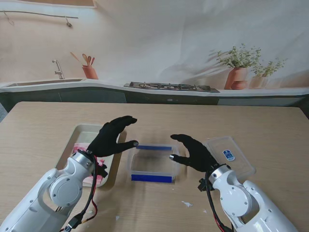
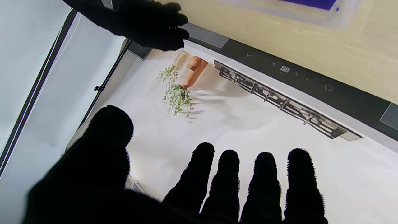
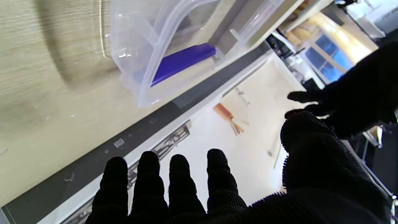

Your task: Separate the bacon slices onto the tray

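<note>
Pink bacon slices (image 1: pixel 79 146) lie on the pale tray (image 1: pixel 83 130) at the left, partly hidden by my left arm. My left hand (image 1: pixel 112 137) hovers open over the tray's right side, its black-gloved fingers spread and its thumb near the clear container (image 1: pixel 152 164). That container has blue clips at its near and far sides; I cannot see anything inside it. My right hand (image 1: pixel 193 152) is open at the container's right edge, fingers apart and holding nothing. Both wrist views show spread fingers (image 2: pixel 228 180) (image 3: pixel 180 183) with nothing in them.
The container's clear lid (image 1: pixel 230 154) lies on the table to the right of my right hand. Small white scraps (image 1: pixel 186 204) sit on the wood near me. A kitchen backdrop stands behind the table's far edge.
</note>
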Robot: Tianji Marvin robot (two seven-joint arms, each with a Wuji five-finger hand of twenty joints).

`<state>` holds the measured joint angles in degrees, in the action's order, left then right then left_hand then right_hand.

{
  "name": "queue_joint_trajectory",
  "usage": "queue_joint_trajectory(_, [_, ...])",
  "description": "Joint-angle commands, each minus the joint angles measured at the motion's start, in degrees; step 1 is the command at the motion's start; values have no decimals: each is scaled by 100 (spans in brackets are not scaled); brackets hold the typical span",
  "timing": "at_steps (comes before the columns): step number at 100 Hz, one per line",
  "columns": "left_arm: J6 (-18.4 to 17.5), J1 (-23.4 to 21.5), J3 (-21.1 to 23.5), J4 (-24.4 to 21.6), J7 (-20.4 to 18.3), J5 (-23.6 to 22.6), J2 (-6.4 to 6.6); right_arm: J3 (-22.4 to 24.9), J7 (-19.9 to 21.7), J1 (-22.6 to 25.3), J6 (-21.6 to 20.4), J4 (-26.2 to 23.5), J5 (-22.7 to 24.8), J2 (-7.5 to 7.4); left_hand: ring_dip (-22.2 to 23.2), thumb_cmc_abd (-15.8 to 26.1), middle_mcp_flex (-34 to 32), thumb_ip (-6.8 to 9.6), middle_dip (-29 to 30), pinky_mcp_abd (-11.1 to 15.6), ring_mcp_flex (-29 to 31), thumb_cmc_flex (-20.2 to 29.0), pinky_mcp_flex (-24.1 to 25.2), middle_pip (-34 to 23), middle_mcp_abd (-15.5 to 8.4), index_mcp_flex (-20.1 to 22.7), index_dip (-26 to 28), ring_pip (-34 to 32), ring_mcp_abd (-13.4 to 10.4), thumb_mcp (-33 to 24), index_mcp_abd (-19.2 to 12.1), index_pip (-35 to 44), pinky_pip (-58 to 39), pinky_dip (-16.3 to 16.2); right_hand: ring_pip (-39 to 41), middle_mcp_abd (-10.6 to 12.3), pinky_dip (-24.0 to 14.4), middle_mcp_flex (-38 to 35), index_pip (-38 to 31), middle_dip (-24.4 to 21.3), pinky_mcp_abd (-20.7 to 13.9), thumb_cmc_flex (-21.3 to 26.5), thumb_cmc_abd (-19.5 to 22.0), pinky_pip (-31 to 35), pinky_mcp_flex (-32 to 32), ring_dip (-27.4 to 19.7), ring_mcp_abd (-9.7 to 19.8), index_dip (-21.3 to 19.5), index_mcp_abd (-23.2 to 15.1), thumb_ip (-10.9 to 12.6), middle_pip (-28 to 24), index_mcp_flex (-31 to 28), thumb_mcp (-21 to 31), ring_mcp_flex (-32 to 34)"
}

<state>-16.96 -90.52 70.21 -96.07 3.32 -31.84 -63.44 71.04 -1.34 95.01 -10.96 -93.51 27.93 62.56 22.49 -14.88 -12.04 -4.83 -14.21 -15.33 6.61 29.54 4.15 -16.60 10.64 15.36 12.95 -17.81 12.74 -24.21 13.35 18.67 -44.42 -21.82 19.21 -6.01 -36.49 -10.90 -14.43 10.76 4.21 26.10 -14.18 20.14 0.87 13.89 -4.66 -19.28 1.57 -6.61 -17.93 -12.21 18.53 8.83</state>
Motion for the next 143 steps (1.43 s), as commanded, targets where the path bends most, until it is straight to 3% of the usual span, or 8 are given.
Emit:
queue_joint_trajectory(1, [30,-154,-70,-10,-163,315,-27,58,79,110,-69,-131,207,76,-125,-101,86,99,91,63,-174,-176,34,156,-24,-44,-81,176,-77,-120,74,-182,321,152,-95,218,36,66,88,45,-152,60,188,-190,-4,-55,198,81,5,248,-65,137,-151,-146])
queue_joint_trajectory(58, [35,-315,-142,228,56,878,-132,179,367,219,-242,-273,-381,71,-52,-203,77,97,75,34,-199,-128,31,120,3,-21,-115,247,-29,-173,39,-246,525,243,-139,254,47,58,78,100,-100,124,229,-165,10,-77,198,136,-101,271,-195,92,-304,-72])
queue_joint_trajectory(143, [55,-233,-233,374,126,971,-166,103,370,196,-56,-356,-325,71,34,-158,66,127,15,-21,-213,-44,32,18,32,1,-106,294,-13,-67,73,-233,576,259,-183,249,42,61,56,129,-76,236,233,-135,-13,-93,177,156,-110,294,-283,47,-410,-27])
